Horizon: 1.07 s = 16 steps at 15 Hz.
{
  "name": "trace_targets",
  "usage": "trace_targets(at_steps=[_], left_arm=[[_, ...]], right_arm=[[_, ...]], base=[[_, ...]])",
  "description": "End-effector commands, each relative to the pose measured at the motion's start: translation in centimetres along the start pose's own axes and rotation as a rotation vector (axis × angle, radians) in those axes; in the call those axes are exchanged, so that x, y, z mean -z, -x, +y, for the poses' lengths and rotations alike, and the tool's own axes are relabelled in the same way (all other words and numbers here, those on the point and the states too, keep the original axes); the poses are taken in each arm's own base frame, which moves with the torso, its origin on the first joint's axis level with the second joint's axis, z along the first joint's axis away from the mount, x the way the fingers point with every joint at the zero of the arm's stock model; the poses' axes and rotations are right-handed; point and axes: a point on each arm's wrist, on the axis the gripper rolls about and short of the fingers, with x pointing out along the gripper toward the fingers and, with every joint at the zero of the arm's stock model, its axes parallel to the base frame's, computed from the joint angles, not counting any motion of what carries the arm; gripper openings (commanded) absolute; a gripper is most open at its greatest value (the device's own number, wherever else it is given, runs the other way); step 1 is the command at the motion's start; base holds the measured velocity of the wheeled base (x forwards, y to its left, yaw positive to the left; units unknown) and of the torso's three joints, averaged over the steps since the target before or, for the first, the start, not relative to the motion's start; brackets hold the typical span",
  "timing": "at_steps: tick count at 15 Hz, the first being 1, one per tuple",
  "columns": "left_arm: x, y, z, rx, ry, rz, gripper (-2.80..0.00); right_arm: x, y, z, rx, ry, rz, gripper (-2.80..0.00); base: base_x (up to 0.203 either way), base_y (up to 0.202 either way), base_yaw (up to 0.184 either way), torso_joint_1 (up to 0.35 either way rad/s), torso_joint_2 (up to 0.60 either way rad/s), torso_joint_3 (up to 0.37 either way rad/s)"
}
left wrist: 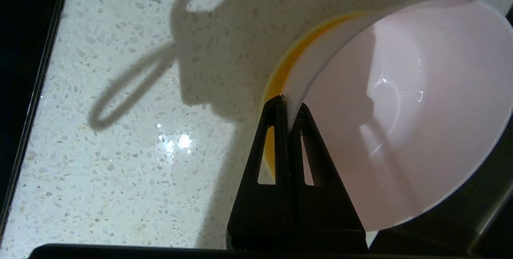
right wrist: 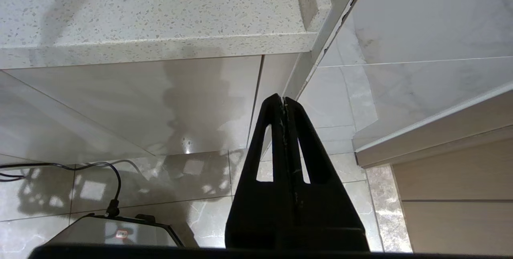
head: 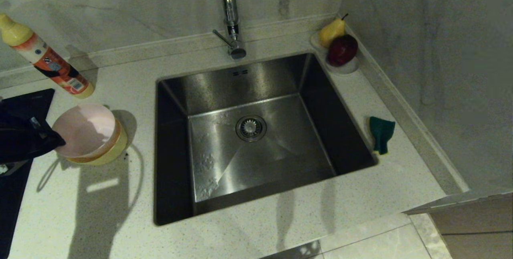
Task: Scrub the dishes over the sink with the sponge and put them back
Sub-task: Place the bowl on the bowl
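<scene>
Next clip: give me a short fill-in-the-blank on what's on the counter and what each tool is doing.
1. The left tool is shut on the rim of the ____ bowl.
2. That bowl is tilted up out of the ____ bowl beneath it.
3. The sponge lies on the counter to the ____ of the sink.
4. The right tool, down by the cabinet front, is ____.

Missing words: pink; yellow; right; shut
</scene>
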Motion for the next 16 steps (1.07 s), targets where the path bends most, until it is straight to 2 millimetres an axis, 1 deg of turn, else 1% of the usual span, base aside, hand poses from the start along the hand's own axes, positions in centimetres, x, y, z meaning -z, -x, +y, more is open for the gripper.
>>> trace_targets(at_steps=[1, 6, 8, 14, 16], left_arm=[[-0.1, 0.0, 0.0, 0.000, 0.004, -0.001, -2.80], [0.4, 1.1, -0.1, -0.003, 0.010, 0.021, -2.80], [0.9, 1.2, 0.1, -0.016, 0.014, 0.053, -2.80], [1.3, -0.1, 0.7, -0.047, 0.020, 0.094, -2.80], [1.4, -0.1, 0.7, -0.048, 0.021, 0.097, -2.80]], right_arm=[[0.0, 0.0, 0.0, -0.001, 0.001, 0.000, -2.80], [0.0, 0.0, 0.0, -0.001, 0.001, 0.000, -2.80], [0.0, 0.0, 0.0, 0.001, 0.001, 0.000, -2.80], [0.0, 0.0, 0.0, -0.001, 0.001, 0.000, -2.80], [0.0, 0.0, 0.0, -0.001, 0.001, 0.000, -2.80]], base=[[0.000, 0.000, 0.000, 0.000, 0.00, 0.000], [0.000, 0.000, 0.000, 0.000, 0.00, 0.000], [0.000, 0.000, 0.000, 0.000, 0.00, 0.000], [0.000, 0.000, 0.000, 0.000, 0.00, 0.000], [0.000, 0.000, 0.000, 0.000, 0.00, 0.000]])
